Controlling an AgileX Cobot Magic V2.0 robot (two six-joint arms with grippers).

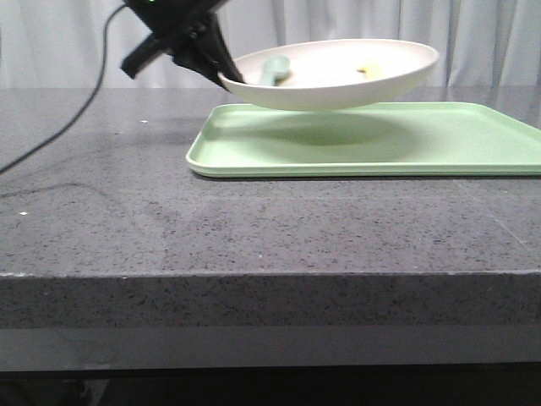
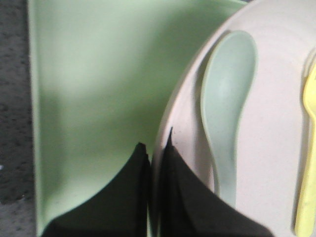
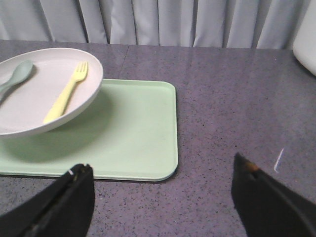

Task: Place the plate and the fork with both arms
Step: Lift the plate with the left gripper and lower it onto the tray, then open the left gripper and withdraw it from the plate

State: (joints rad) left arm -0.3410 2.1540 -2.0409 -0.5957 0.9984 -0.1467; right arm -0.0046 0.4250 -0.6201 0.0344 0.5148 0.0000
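While the left gripper (image 2: 157, 163) is clamped on the near rim of the plate (image 1: 338, 80), the plate hangs clear above the green tray (image 1: 473, 144), tilted slightly, with the yellow fork (image 3: 66, 94) and a grey-green spoon (image 2: 228, 98) lying inside it. Off to the side, the right gripper (image 3: 160, 197) hovers over bare table (image 1: 169, 228) beyond the tray's edge, jaws wide apart and holding nothing. Judged from this, the plate is not yet set down and the fork is untouched, but little of the work remains.
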